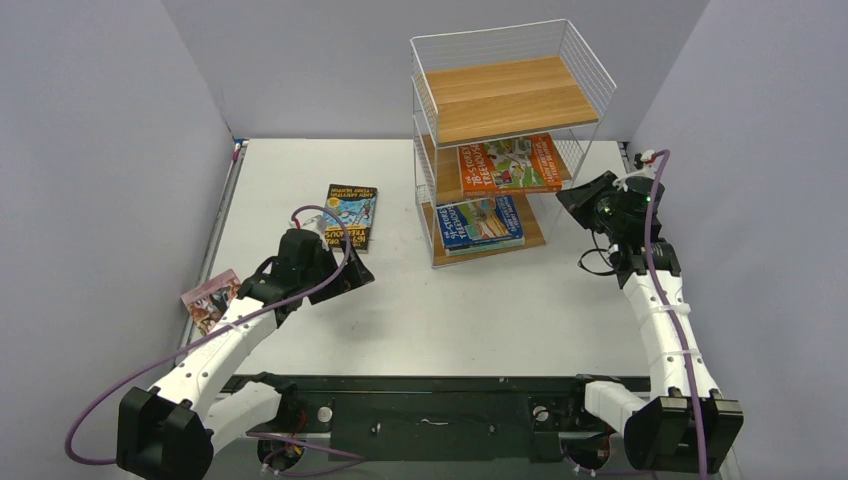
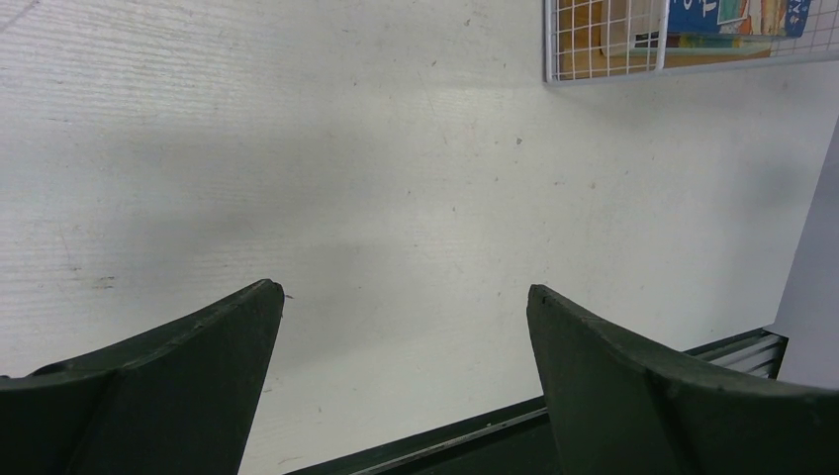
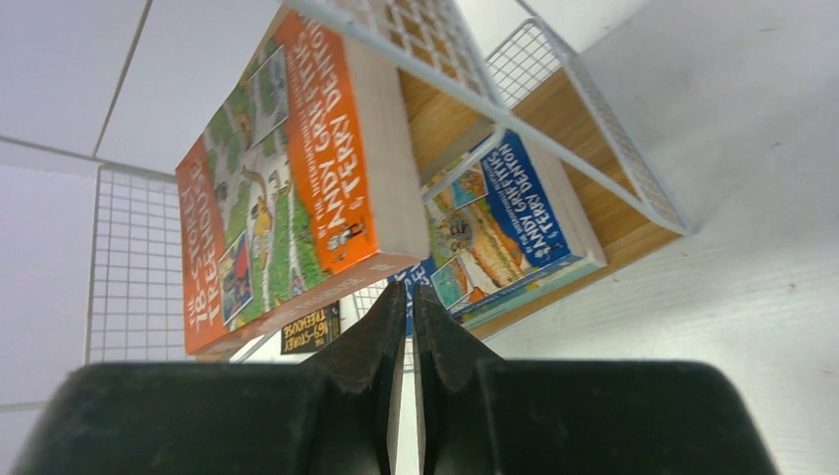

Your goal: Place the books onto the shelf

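**Worktop (image 1: 480, 310):** white and flat; it carries every item below.

**Item 1, shelf (image 1: 510, 140):** 3-tier rack of white wire mesh with light wooden boards, standing upright at the far centre-right of the worktop. The top board is bare wood.

**Item 2, orange book (image 1: 510, 165):** lies flat, cover up, on the middle tier. Its near end overhangs the front of the board.

**Item 3, blue book (image 1: 480, 222):** lies flat, cover up, on the bottom tier. The edge of 1 further volume shows beneath it; that cover is hidden.

**Item 4, dark black-and-blue book (image 1: 350, 215):** lies flat on the worktop, left of the shelf and apart from it, just beyond the left arm's tip.

**Item 5, pink book (image 1: 210, 300):** sits at the worktop's left edge beside the left forearm, tilted up against the side wall.

**Left fingers (image 1: 355, 275):** spread wide with nothing between them. They are poised over bare worktop, and the shelf's lower corner shows far off in the wrist view.

**Right fingers (image 1: 572, 197):** pressed together, gripping nothing. They are raised at the shelf's right side, with the tips pointing toward the near corner of the orange book. Whether they touch it cannot be told.
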You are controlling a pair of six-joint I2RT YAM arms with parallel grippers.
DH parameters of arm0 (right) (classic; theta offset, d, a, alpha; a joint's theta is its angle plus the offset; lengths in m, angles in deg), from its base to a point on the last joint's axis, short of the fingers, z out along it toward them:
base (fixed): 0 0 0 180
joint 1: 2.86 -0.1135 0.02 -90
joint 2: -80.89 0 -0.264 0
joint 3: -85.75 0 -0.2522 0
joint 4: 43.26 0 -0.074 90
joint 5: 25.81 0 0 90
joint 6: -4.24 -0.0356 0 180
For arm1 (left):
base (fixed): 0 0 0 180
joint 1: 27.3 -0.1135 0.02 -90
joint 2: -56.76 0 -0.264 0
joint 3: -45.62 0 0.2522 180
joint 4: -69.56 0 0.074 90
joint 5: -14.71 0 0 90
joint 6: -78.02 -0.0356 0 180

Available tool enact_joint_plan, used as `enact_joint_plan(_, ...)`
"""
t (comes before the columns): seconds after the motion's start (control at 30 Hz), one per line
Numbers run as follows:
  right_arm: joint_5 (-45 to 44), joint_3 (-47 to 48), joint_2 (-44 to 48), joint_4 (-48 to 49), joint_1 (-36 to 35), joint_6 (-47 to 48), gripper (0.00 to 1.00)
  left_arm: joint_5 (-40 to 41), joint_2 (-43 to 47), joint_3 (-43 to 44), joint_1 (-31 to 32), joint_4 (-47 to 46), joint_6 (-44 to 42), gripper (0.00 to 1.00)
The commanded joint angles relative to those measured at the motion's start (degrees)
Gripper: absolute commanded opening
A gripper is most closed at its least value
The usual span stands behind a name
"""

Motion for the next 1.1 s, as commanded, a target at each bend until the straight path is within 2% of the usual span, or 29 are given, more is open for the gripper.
enact_joint_plan(0.0, -1.0, 1.0, 2.3, -0.3, 1.6, 2.1, 0.04, -0.4, 0.5, 0.0, -0.4, -2.3, -0.1, 0.93)
enact_joint_plan(0.3, -1.8, 2.4, -0.1, -0.2, 3.1, 2.4, 0.03, -0.2, 0.6, 0.1, -0.5, -1.9, -0.3, 0.93)
enact_joint_plan(1.07, 3.1, 3.9, -4.1, 7.9, 3.1, -2.3, 0.01, -0.2, 0.2, 0.3, -0.6, -2.1, 0.1, 0.93)
